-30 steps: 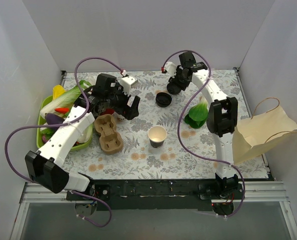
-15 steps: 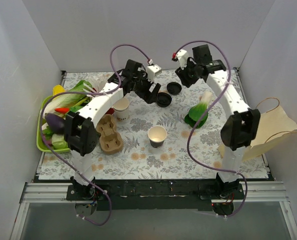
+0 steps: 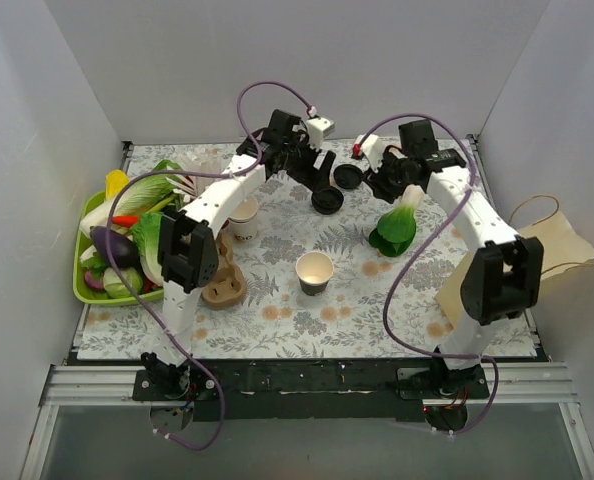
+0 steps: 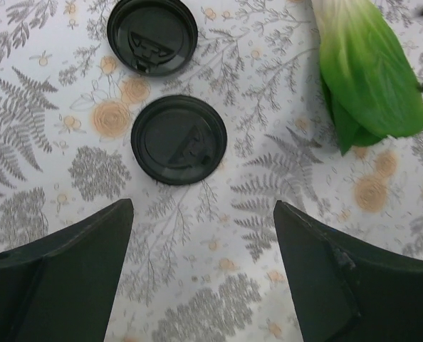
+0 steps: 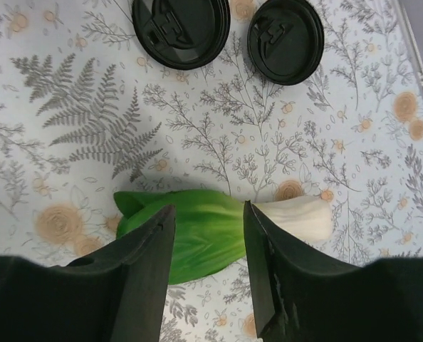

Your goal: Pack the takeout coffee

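The tabletop (image 3: 277, 320) has a cloth with a fern and flower print. At its right edge lies a brown paper bag (image 3: 557, 250), partly behind the right arm. At the left edge stands a green basket (image 3: 79, 265) full of vegetables. Near it, close to the left arm, is a brown cardboard cup carrier (image 3: 225, 285).

A bok choy (image 3: 395, 228) lies on the right half of the cloth, its white stem pointing to the back. The right gripper (image 5: 209, 206) hangs just above it. Its jaws stand partly apart and hold nothing.

A lidless cream cup (image 3: 315, 272) stands near the middle of the tabletop. Another cream cup (image 3: 242, 220) stands just beside the left arm, its top half hidden.

A round black lid lies at the back, near the centre. The left gripper (image 4: 203, 206) hovers over it with the jaws wide open, one finger on each side in the wrist view, not touching it. Another loose black lid (image 4: 152, 35) lies just beside it, toward the back wall, close but apart.
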`<state>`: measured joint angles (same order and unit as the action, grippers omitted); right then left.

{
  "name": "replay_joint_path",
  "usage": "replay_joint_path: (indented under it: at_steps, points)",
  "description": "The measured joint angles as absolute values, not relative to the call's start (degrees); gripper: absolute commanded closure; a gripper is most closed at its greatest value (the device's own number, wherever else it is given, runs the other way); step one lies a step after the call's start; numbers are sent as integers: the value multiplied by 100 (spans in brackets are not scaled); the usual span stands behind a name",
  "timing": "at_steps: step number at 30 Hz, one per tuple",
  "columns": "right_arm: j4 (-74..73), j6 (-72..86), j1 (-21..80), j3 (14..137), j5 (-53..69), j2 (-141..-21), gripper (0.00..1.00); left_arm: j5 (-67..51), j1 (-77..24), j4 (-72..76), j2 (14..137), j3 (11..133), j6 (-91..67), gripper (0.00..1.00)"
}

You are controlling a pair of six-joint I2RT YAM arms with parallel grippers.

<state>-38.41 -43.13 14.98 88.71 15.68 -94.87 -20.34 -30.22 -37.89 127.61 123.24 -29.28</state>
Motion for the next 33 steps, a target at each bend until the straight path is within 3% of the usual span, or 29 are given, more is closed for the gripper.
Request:
replay_joint_path:
  at_steps: [8,14,19,33]
  points:
    - [-4252,-4888,1378,10916,1570,-11907,55,-2034,-3028,-3966,10097,10742,-2956,14]
    - [-4213,-4932,1293,11069,1516,-12202,52,-1833,-3135,-3879,8499,10342,-2840,13]
    - [-3887,-4506,1291,11113,1765,-12232,47,-1671,-3173,-3966,8326,10031,-2714,12]
    - [-3699,-3369,1697,11253,2539,-12742,46,-1522,-3168,-4289,8733,9878,-2639,12]
